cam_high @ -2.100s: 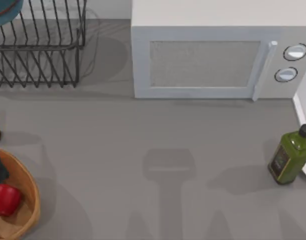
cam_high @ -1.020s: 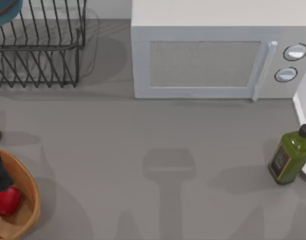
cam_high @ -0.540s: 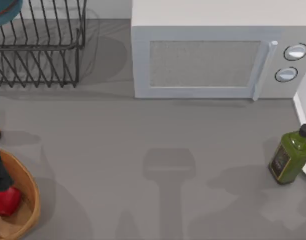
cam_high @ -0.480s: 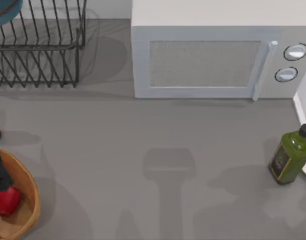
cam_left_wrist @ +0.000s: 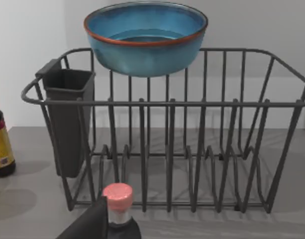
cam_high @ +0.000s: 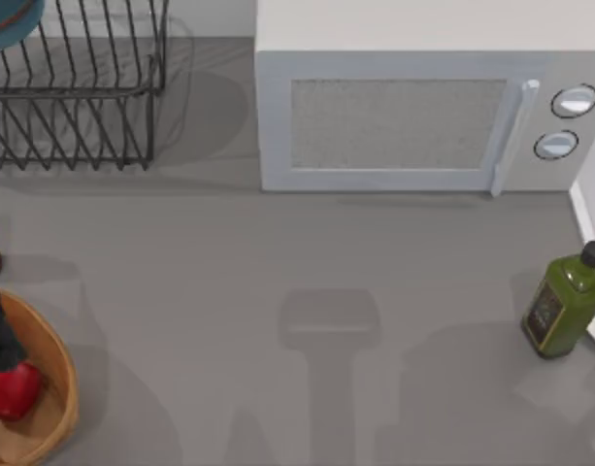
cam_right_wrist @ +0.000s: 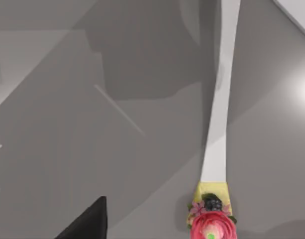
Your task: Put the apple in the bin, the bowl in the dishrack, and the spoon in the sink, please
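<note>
Compared with two seconds ago, the apple [cam_high: 8, 390] sits in about the same place inside the bin [cam_high: 66, 393], and the left gripper [cam_high: 0, 351] reaches further over it. I judge the apple step done or nearly so. The arm hangs just above the bin's inner side; I cannot tell its grip state.

The bowl [cam_left_wrist: 146, 37] rests on the dishrack [cam_left_wrist: 167, 149] top rim, beyond the bin.

The right wrist view shows the spoon [cam_right_wrist: 219, 124] over grey counter; whether it is gripped, I cannot tell.

Red apple [cam_high: 8, 390] in bin [cam_high: 56, 374]; blue bowl [cam_left_wrist: 146, 37] atop dishrack [cam_left_wrist: 167, 149]
</note>
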`<state>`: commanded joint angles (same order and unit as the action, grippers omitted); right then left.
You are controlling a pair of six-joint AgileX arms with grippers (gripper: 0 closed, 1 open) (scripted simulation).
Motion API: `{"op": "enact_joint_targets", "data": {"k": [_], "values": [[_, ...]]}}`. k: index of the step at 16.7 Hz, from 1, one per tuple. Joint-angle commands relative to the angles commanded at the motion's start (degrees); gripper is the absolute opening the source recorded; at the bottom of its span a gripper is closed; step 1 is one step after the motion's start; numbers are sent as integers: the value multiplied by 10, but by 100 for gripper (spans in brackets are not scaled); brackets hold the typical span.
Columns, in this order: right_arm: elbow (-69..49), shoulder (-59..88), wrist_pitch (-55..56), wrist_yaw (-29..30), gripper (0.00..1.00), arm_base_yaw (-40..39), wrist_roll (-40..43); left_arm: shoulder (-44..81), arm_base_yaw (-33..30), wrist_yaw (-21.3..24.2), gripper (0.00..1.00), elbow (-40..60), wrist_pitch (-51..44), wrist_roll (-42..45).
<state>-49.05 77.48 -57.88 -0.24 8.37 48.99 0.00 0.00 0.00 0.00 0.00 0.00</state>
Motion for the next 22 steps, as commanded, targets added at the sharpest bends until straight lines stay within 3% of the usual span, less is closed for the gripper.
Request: {"op": "enact_joint_targets", "data": {"k": [5, 11, 20, 22], "values": [[42, 1, 43, 0, 100, 0, 5, 0, 0, 0, 100, 0, 0, 0], [160, 62, 214, 0, 100, -1, 4, 0, 0, 0, 100, 0, 0, 0], [136, 140, 276, 0, 100, -3, -5, 0, 0, 0, 100, 0, 0, 0], [136, 140, 276, 0, 85, -3, -5, 0, 0, 0, 100, 0, 0, 0]]}}
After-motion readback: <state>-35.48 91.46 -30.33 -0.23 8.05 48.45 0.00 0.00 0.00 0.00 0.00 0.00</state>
